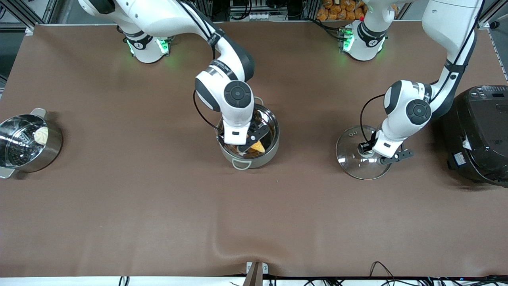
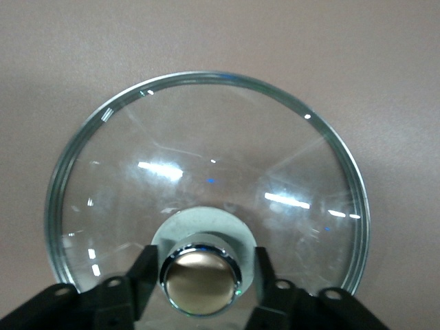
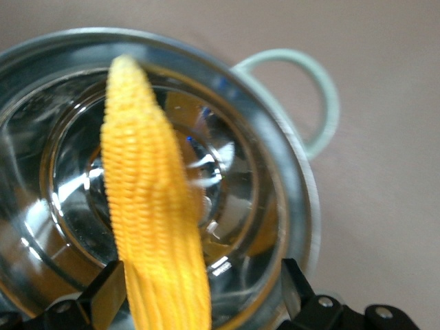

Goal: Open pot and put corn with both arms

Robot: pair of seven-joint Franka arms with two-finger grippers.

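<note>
My right claw (image 1: 254, 140) hangs above the mouth of the steel pot (image 1: 274, 147), which stands at the middle of the front view on the brown table (image 1: 158, 206). Its fingers (image 3: 110, 292) are spread wide. The corn cob (image 3: 155, 206) stands between them, one finger close against it and a clear gap before the other – so I have no grip on it. The cob leans in the pot, its tapered end toward the rim and the loop handle (image 3: 309, 96). My left claw (image 1: 373, 154) is down at the glass lid (image 1: 357, 167), which lies flat on the table toward the left arm's end, well apart from the pot. Its fingers (image 2: 141, 271) stand on either side of the coppery knob (image 2: 201, 275), only a little apart – close to it but not pinching it. A black rice cooker (image 1: 476, 135) stands just beside the lid, at the edge of the frame. At the right arm's end sits a steamer pot (image 1: 39, 159) with a white bun (image 1: 41, 135) in it.
</note>
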